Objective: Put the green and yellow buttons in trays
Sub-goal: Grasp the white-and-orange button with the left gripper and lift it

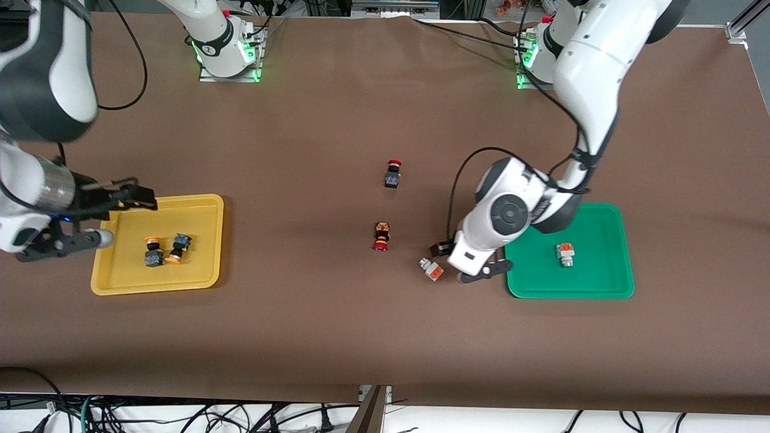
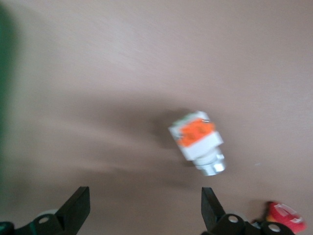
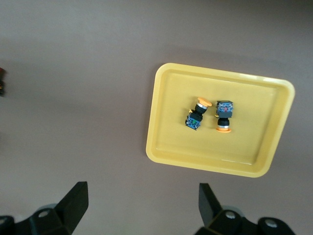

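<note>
Two yellow-capped buttons (image 1: 153,251) (image 1: 177,248) lie in the yellow tray (image 1: 198,240); the right wrist view shows them (image 3: 197,114) (image 3: 224,116) in that tray (image 3: 171,142). One white-grey button (image 1: 564,254) lies in the green tray (image 1: 601,264). The other white-grey button (image 1: 431,269) lies on the cloth beside the green tray, toward the table's middle. My left gripper (image 1: 466,261) is open and empty, low over the cloth between that button (image 2: 198,139) and the green tray. My right gripper (image 1: 117,218) is open and empty, high over the yellow tray's outer edge.
Two red-capped black switches lie on the brown cloth near the table's middle, one (image 1: 393,174) farther from the front camera and one (image 1: 381,236) nearer, close to the loose white-grey button. The green tray's edge (image 2: 6,73) shows in the left wrist view.
</note>
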Controlling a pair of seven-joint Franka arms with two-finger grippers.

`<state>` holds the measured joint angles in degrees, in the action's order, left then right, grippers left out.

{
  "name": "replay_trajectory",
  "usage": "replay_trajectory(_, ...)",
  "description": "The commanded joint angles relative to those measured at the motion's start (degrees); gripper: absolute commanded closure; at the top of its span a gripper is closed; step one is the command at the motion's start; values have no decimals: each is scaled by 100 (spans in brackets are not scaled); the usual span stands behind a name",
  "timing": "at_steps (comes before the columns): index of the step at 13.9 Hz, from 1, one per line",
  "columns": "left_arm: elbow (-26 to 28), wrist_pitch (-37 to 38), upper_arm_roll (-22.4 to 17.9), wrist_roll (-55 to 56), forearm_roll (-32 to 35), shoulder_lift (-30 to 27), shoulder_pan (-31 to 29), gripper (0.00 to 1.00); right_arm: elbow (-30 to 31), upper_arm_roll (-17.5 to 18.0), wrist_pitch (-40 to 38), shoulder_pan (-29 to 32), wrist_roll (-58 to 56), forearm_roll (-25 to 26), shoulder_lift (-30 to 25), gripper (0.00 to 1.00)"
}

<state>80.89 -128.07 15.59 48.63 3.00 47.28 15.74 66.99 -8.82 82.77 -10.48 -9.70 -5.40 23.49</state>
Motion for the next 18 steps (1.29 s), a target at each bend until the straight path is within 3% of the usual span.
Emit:
replay_trajectory(1, -1020, -7, -126, 418, -54, 692, 253, 0, 1188, 109, 237, 54, 170, 117, -1097, 0)
replay_trajectory(3, -1461, -77, -153, 437, -36, 1027, 315, 0, 2017, 257, 634, 377, 161, 197, -1757, 0)
replay_trajectory(6, -1542, -411, -476, 411, -18, 1204, 586, 0, 2072, 337, 486, 643, 117, 354, -2059, 0)
replay_trajectory(8, -1515, -456, -898, 349, -10, 1213, 868, 9, 2046, 460, 346, 652, 135, 635, -2068, 0)
replay_trajectory(10, -1489, -456, -944, 358, -18, 1213, 922, 9, 2046, 688, 336, 652, 240, 759, -2094, 0)
replay_trajectory(12, -1471, -447, -944, 358, -10, 1204, 974, 21, 2002, 672, 301, 626, 398, 742, -2033, 0)
replay_trajectory(13, -1471, -447, -944, 358, 8, 1204, 992, 31, 1985, 645, 301, 634, 364, 724, -1981, 0)
replay_trajectory(17, -1462, -447, -944, 218, 305, 1187, 984, 97, 1949, 645, 336, 635, 346, 733, -1954, 0)
replay_trajectory(18, -1462, -447, -944, 148, 333, 1187, 983, 100, 1949, 645, 345, 626, 355, 733, -1954, 0)
